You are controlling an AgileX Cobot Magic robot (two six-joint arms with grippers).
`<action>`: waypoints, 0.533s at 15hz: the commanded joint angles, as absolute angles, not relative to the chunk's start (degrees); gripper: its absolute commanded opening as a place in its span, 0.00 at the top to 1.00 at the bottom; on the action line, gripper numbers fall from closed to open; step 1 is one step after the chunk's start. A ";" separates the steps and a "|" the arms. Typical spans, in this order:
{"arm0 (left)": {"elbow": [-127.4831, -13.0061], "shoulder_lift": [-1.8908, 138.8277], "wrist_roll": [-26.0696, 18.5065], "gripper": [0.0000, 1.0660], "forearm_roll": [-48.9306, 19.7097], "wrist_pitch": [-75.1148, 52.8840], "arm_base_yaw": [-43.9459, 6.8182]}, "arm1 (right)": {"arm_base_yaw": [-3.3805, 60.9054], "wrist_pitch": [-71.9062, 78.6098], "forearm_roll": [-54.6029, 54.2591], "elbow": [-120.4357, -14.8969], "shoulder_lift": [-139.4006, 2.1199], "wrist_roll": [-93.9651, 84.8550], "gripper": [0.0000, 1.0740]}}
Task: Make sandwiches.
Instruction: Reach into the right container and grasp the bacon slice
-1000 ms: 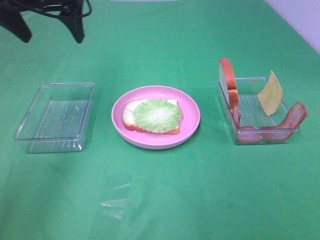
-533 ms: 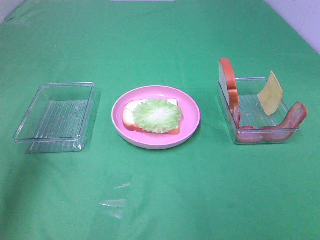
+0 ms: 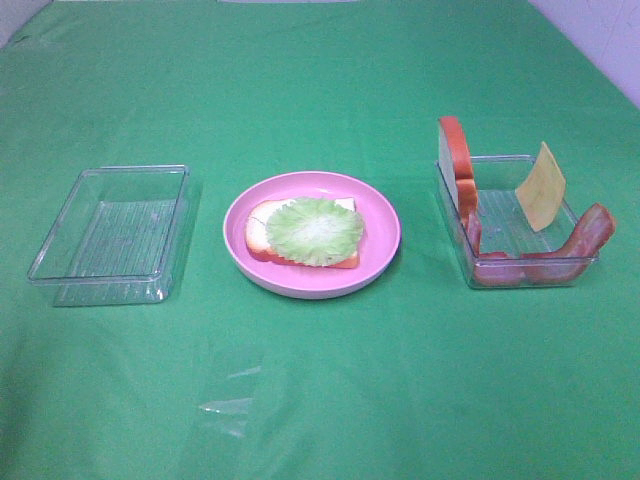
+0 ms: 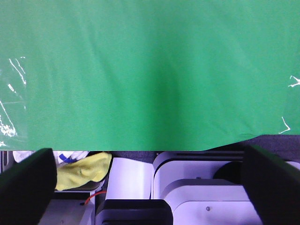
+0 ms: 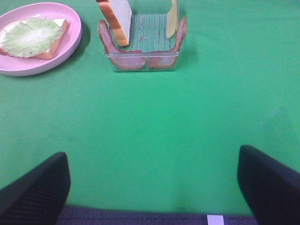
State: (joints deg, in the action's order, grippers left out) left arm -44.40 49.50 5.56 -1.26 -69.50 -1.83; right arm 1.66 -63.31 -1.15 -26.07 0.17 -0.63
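Observation:
On the pink plate (image 3: 385,225) lies the sandwich: one white bread slice (image 3: 258,232) with a lettuce leaf (image 3: 315,230) on top. The clear tray (image 3: 520,275) on the right holds an upright bread slice (image 3: 457,160), a leaning yellow cheese slice (image 3: 541,186) and reddish bacon strips (image 3: 585,238). Neither gripper shows in the high view. My right gripper (image 5: 152,185) stands open over bare cloth, well short of the tray (image 5: 143,61) and the plate (image 5: 70,42). My left gripper (image 4: 150,187) is open at the table's edge, with nothing between its fingers (image 4: 26,183).
An empty clear tray (image 3: 60,270) stands left of the plate. A green cloth (image 3: 320,400) covers the table. Beyond the cloth's edge, the left wrist view shows the robot's base (image 4: 197,187) and a yellow rag (image 4: 84,169).
The left arm, seen at the top left a second ago, has withdrawn from the high view. The plate, the trays and the food have not moved.

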 commanded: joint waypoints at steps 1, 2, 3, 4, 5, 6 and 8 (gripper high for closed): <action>-40.57 39.53 5.79 0.04 -1.09 -69.56 -1.72 | 1.43 -63.08 -1.32 -25.90 1.66 -0.40 0.12; -38.50 31.91 3.78 0.04 -1.03 -68.41 -1.72 | 1.43 -63.08 -1.32 -25.90 1.66 -0.40 0.12; -37.01 27.27 2.81 0.04 -1.09 -67.09 -1.72 | 1.43 -63.08 -1.32 -25.90 1.66 -0.40 0.12; -35.24 22.75 1.89 0.04 -1.09 -65.55 -1.72 | 1.43 -63.08 -1.32 -25.90 1.66 -0.40 0.12; -33.17 17.93 0.86 0.04 -1.26 -64.40 -1.72 | 1.43 -63.08 -1.32 -25.90 1.66 -0.40 0.12; -31.40 13.98 0.69 0.04 -1.26 -63.66 -1.72 | 1.43 -63.08 -1.32 -25.90 1.66 -0.40 0.12; -29.79 8.54 0.74 0.04 -1.49 -61.59 -1.72 | 1.43 -63.08 -1.32 -25.90 1.66 -0.40 0.12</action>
